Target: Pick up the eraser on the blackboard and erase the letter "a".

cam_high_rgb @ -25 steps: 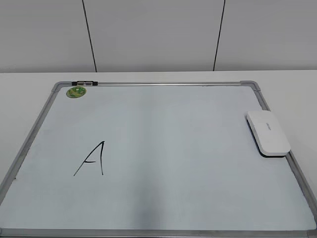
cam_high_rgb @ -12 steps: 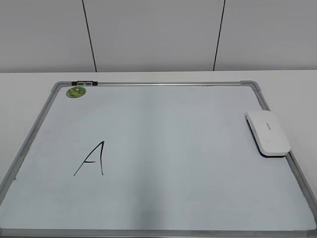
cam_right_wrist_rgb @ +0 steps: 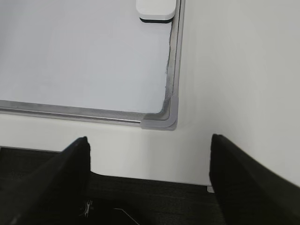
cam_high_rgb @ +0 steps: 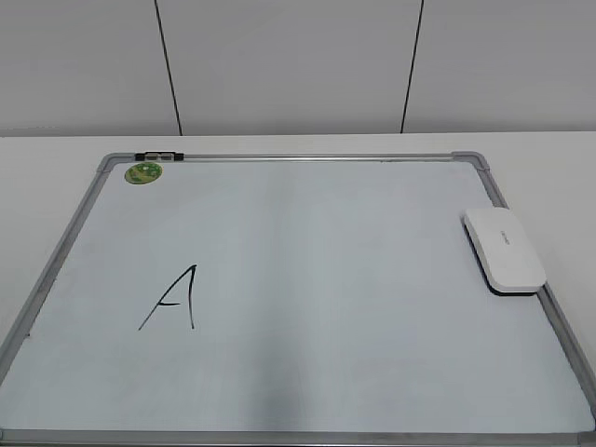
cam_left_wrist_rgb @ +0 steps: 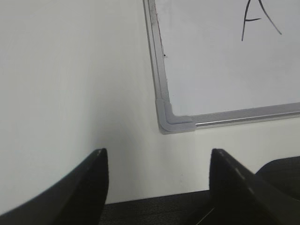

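Observation:
The eraser [cam_high_rgb: 504,250], a flat white oblong, lies on the right edge of the blackboard [cam_high_rgb: 307,158]; its near end shows in the right wrist view [cam_right_wrist_rgb: 156,9]. No lowercase "a" shows on the board. A large capital "A" [cam_high_rgb: 172,300] is at the lower left and also shows in the left wrist view [cam_left_wrist_rgb: 260,18]. My left gripper [cam_left_wrist_rgb: 158,153] is open and empty over the table, just off the board's near left corner [cam_left_wrist_rgb: 173,123]. My right gripper [cam_right_wrist_rgb: 149,138] is open and empty off the near right corner [cam_right_wrist_rgb: 161,123]. Neither gripper shows in the exterior view.
A small round green disc [cam_high_rgb: 143,172] sits at the board's far left corner, beside a small black clip [cam_high_rgb: 158,155] on the frame. The board lies on a white table [cam_high_rgb: 540,154], with a dark strip along its near edge [cam_left_wrist_rgb: 154,208]. A grey panelled wall stands behind.

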